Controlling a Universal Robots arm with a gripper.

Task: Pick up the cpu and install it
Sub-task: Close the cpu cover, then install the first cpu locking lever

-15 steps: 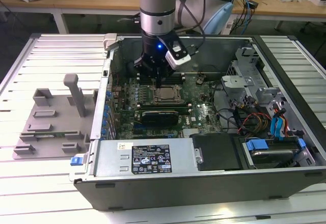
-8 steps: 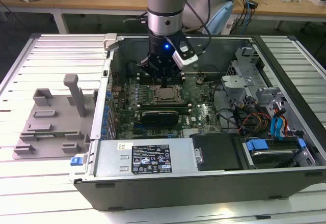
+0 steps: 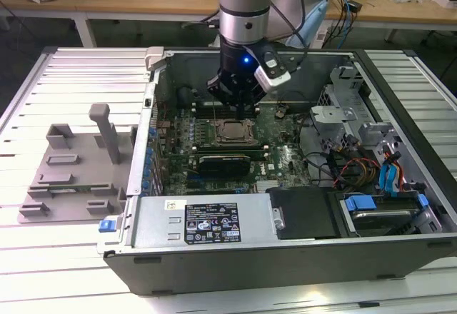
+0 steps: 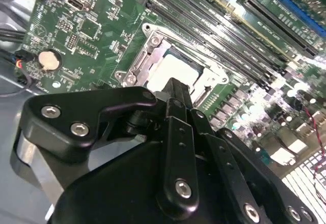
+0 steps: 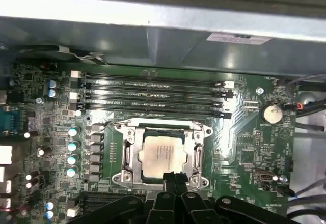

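Note:
The cpu [image 3: 233,133] lies flat in the silver socket frame [image 3: 216,141] on the green motherboard inside the open computer case. Its silver-grey top shows in both wrist views [image 5: 160,155] [image 4: 179,70]. My gripper [image 3: 240,108] hangs just above the socket's edge, its black fingers pressed together with nothing between them. In the first wrist view the gripper [image 5: 170,178] sits at the cpu's near edge, and in the second wrist view the gripper [image 4: 176,87] covers part of the chip. I cannot tell whether the fingertips touch the cpu.
A grey fixture plate [image 3: 71,178] with upright posts lies outside the case at the exterior view's left. Memory slots [image 5: 153,94] run beside the socket. The case wall [image 3: 152,114], power supply [image 3: 207,221], cables and drive cage [image 3: 385,207] surround the board.

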